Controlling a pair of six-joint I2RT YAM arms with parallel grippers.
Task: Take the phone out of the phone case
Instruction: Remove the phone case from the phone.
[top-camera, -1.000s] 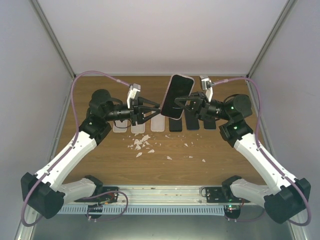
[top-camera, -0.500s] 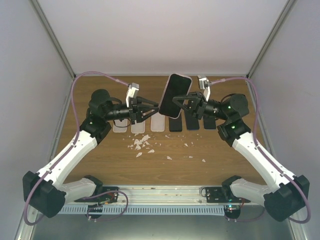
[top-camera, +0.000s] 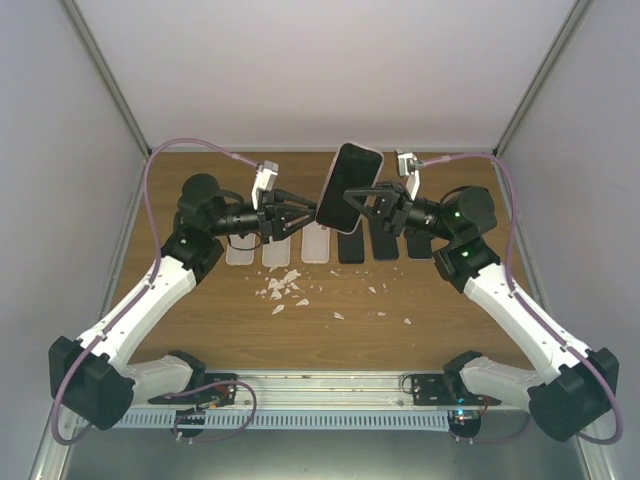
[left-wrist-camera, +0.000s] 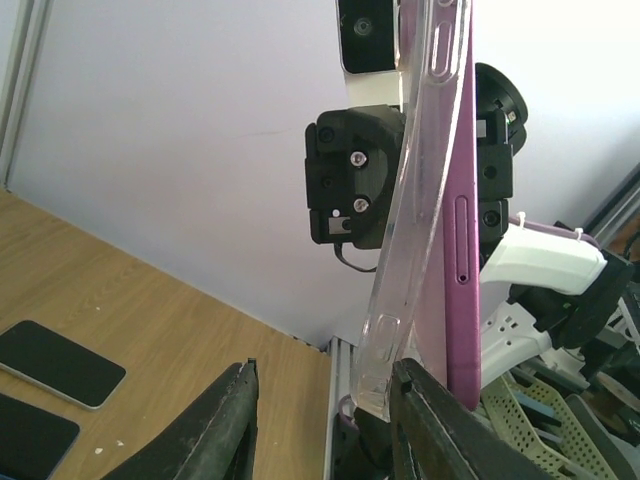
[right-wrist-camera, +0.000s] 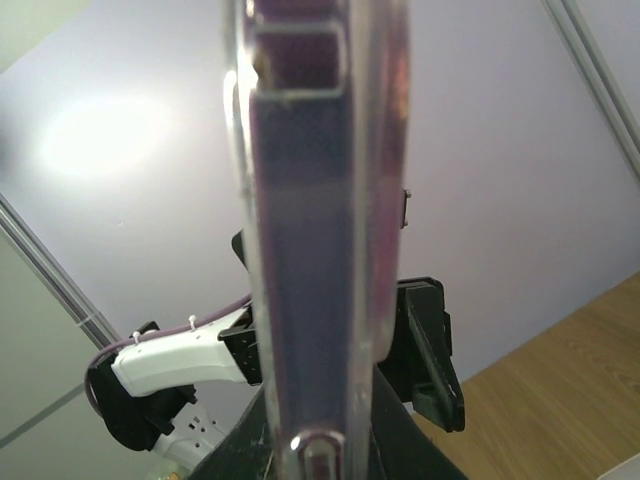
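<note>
A pink phone (top-camera: 349, 187) in a clear phone case is held tilted above the table's back half. My right gripper (top-camera: 364, 207) is shut on its right edge. In the right wrist view the phone (right-wrist-camera: 310, 220) stands edge-on between the fingers of the right gripper (right-wrist-camera: 315, 440). My left gripper (top-camera: 305, 213) reaches its lower left corner. The left wrist view shows the clear case (left-wrist-camera: 420, 230) bowed away from the pink phone (left-wrist-camera: 462, 260). The case's corner sits inside the open left gripper (left-wrist-camera: 325, 368), against the right finger (left-wrist-camera: 440, 430).
A row of flat phones and cases (top-camera: 315, 246) lies on the wooden table (top-camera: 450, 320) under both grippers. White scraps (top-camera: 282, 288) are scattered in front of the row. Two dark phones (left-wrist-camera: 60, 362) show on the table in the left wrist view. White walls enclose three sides.
The left gripper stayed at the phone's lower corner, its jaws narrowing slightly. The right gripper carried the phone a little to the left.
</note>
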